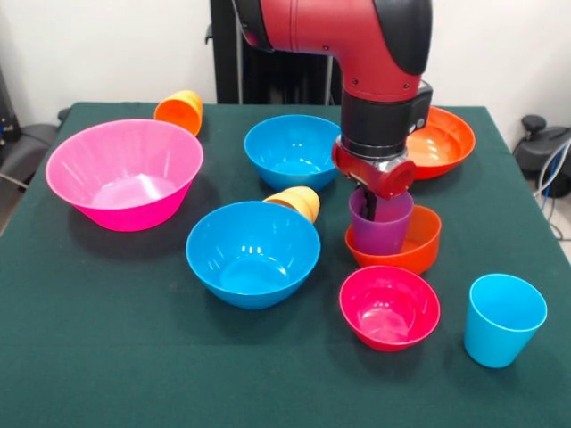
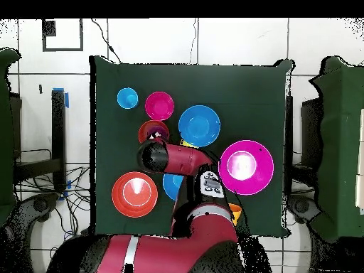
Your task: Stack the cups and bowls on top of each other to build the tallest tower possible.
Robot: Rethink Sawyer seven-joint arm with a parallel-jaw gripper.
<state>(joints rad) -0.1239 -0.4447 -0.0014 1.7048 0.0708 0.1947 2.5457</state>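
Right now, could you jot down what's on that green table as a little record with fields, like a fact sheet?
arm: red and black, gripper reaching down into the translucent purple plastic cup
purple cup: upright inside the small orange bowl
upright cups: light blue cup, standing alone
tipped cups: orange cup; yellow-orange cup
other bowls: large pink bowl; two blue bowls; wide orange-red bowl; small magenta bowl
gripper fingers: partly visible

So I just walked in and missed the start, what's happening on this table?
The robot arm has its gripper lowered into a purple cup that stands in a small orange bowl. The gripper is closed on the cup. Nothing else is stacked: the pink bowl, two blue bowls, the magenta bowl and the light blue cup stand apart, and two orange cups lie tipped over.
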